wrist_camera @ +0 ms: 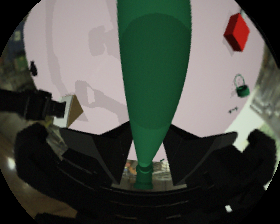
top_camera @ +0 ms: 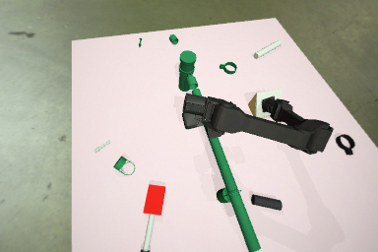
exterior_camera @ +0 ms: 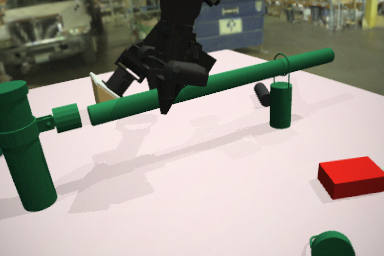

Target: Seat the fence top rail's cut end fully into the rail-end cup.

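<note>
The long green rail passes through the wire loop above the short line post. My gripper is shut on the rail, a little back from its cut end. In the exterior view the cut end is raised off the table and faces the mouth of the rail-end cup, with a small gap between them. The cup hangs on the brace band, which sits just below the cap of the big post.
A red block and a green loop piece lie left of the rail. A black cylinder lies right of it. A green ring clamp and a white rod lie beyond the arm.
</note>
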Available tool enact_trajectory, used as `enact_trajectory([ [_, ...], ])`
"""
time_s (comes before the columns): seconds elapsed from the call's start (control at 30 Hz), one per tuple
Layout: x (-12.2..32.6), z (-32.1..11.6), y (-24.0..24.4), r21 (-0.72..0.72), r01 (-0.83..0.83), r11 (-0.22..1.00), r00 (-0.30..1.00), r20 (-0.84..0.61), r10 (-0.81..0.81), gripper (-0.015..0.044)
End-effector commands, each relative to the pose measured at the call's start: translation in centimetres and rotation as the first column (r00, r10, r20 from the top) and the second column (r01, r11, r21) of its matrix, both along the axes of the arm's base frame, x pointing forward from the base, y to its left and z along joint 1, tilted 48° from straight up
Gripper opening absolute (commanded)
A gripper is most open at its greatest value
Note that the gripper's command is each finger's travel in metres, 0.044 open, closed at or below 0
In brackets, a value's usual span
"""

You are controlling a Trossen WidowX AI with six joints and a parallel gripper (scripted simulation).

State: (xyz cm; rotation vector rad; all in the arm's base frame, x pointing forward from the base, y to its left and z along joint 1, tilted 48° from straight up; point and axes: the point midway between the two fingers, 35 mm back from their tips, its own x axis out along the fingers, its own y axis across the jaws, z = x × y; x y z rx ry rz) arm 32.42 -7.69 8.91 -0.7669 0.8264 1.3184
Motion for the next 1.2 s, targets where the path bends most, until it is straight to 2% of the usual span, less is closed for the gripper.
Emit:
enact_trajectory([
  [0.0,0.2,0.3,-0.7,-0.006,0.005,1.000,1.000,0.010,-0.005,0.0000],
  [1.17,0.1,-1.4,-2.2,0.001,-0.008,1.000,1.000,0.005,0.008,0.0000],
])
